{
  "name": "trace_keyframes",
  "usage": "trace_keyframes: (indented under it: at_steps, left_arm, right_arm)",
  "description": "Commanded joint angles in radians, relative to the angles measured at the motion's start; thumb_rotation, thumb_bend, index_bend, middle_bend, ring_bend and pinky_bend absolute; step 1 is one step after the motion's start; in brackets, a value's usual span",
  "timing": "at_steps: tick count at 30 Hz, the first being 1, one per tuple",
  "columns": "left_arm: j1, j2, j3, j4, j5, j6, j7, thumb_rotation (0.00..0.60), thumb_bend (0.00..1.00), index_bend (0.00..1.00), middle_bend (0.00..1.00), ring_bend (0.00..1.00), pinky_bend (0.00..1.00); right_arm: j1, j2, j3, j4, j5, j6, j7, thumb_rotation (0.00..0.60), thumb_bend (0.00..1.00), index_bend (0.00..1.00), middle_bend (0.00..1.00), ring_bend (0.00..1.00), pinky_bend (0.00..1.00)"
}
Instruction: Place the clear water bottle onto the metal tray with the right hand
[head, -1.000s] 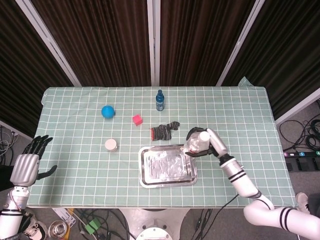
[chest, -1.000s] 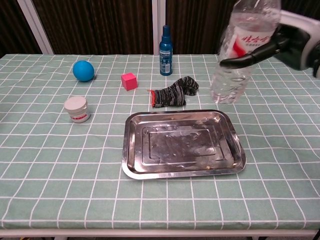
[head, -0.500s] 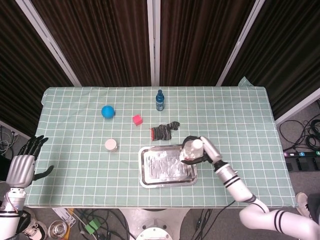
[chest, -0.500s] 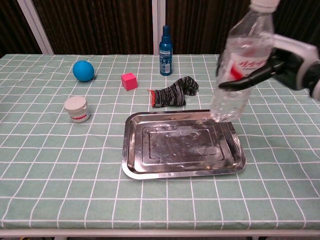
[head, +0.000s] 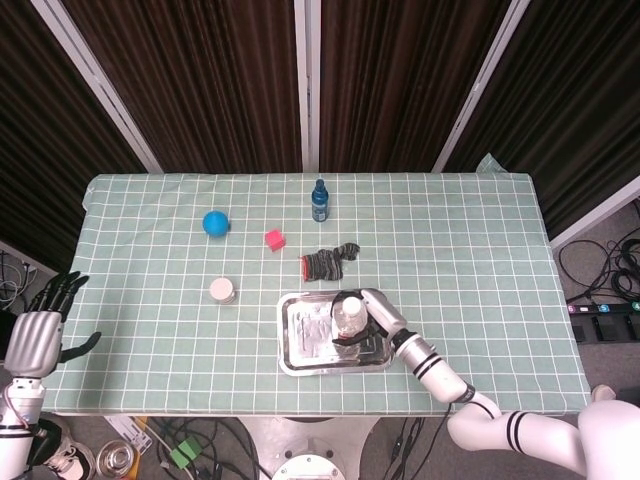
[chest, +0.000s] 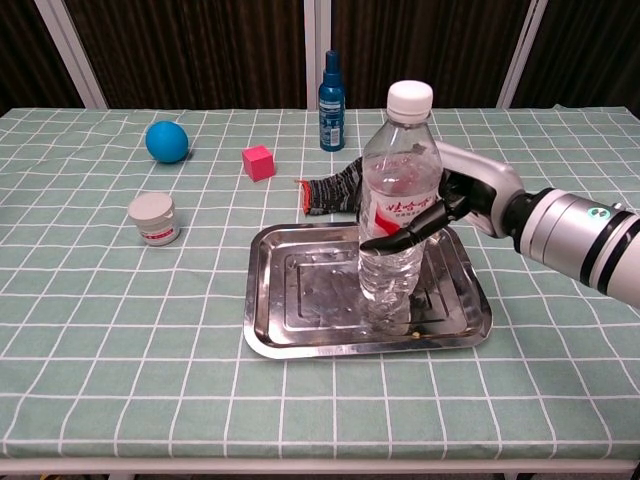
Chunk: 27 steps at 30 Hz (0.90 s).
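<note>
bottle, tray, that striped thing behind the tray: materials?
Water bottle: clear thin plastic, see-through with ribbed walls, white cap, printed label. Tray: bare metal, likely steel, shiny and mirror-like with scuffs. Striped thing: looks like a knitted fabric sock, soft, crumpled, matte. The right hand holds the bottle.

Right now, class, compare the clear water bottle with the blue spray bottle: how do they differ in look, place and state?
The clear water bottle is see-through with a white cap; the blue spray bottle is opaque dark blue. The water bottle looks much larger. It stands over the metal tray, gripped by the right hand; the spray bottle stands free on the tablecloth near the far edge. Both are upright.
</note>
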Motion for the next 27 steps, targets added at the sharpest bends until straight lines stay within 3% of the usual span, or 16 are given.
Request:
trace_keyframes:
  at_steps: [1, 3, 5, 6, 8, 15, 18, 20, 23, 27]
  left_arm:
    - [0.0, 0.001, 0.001, 0.001, -0.001, -0.003, 0.0, 0.6, 0.24, 0.16, 0.18, 0.09, 0.19]
    - [0.0, 0.0, 0.001, 0.001, 0.0, -0.003, -0.002, 0.6, 0.24, 0.16, 0.18, 0.09, 0.19]
    - [-0.001, -0.003, 0.001, 0.003, 0.002, -0.004, 0.0, 0.6, 0.24, 0.16, 0.18, 0.09, 0.19]
    - [-0.002, -0.004, 0.001, 0.003, 0.003, -0.004, 0.001, 0.6, 0.24, 0.16, 0.18, 0.09, 0.19]
    - [-0.003, -0.005, 0.001, 0.003, 0.002, -0.007, 0.001, 0.6, 0.24, 0.16, 0.18, 0.09, 0.19]
    - [-0.006, -0.005, -0.001, -0.006, 0.009, -0.003, 0.007, 0.6, 0.24, 0.16, 0.18, 0.09, 0.19]
    - [-0.005, -0.003, -0.002, -0.019, 0.01, 0.0, 0.012, 0.6, 0.24, 0.16, 0.18, 0.09, 0.19]
    - [-0.006, 0.002, -0.002, -0.033, 0.016, 0.003, 0.021, 0.6, 0.24, 0.16, 0.18, 0.09, 0.19]
    - [-0.007, 0.012, -0.004, -0.052, 0.021, 0.009, 0.036, 0.6, 0.24, 0.16, 0.18, 0.09, 0.19]
    - [-0.009, 0.019, -0.004, -0.066, 0.021, 0.006, 0.049, 0.6, 0.24, 0.16, 0.18, 0.09, 0.19]
  right_arm:
    - [0.008, 0.023, -0.017, 0.002, -0.019, -0.014, 0.004, 0.6, 0.0, 0.44, 0.44, 0.28, 0.33]
    - [0.019, 0.052, -0.027, -0.014, -0.029, -0.04, 0.024, 0.6, 0.0, 0.26, 0.33, 0.18, 0.25]
    - [0.032, 0.094, -0.041, -0.036, -0.053, -0.062, 0.041, 0.6, 0.0, 0.05, 0.15, 0.04, 0.1]
    - [0.038, 0.114, -0.047, -0.046, -0.065, -0.067, 0.042, 0.6, 0.0, 0.01, 0.08, 0.01, 0.04]
    - [0.043, 0.156, -0.055, -0.071, -0.079, -0.069, 0.038, 0.6, 0.0, 0.0, 0.01, 0.0, 0.0]
    - [0.013, 0.374, -0.087, -0.223, -0.052, -0.071, -0.097, 0.6, 0.0, 0.0, 0.0, 0.0, 0.0]
    - [-0.042, 0.521, -0.113, -0.318, 0.015, -0.027, -0.354, 0.6, 0.0, 0.0, 0.0, 0.0, 0.0]
    - [-0.111, 0.583, -0.124, -0.374, 0.094, 0.08, -0.592, 0.6, 0.0, 0.0, 0.0, 0.0, 0.0]
    - [-0.215, 0.582, -0.135, -0.385, 0.161, 0.271, -0.84, 0.6, 0.0, 0.0, 0.0, 0.0, 0.0]
    - [-0.291, 0.551, -0.156, -0.355, 0.219, 0.371, -0.996, 0.6, 0.0, 0.0, 0.0, 0.0, 0.0]
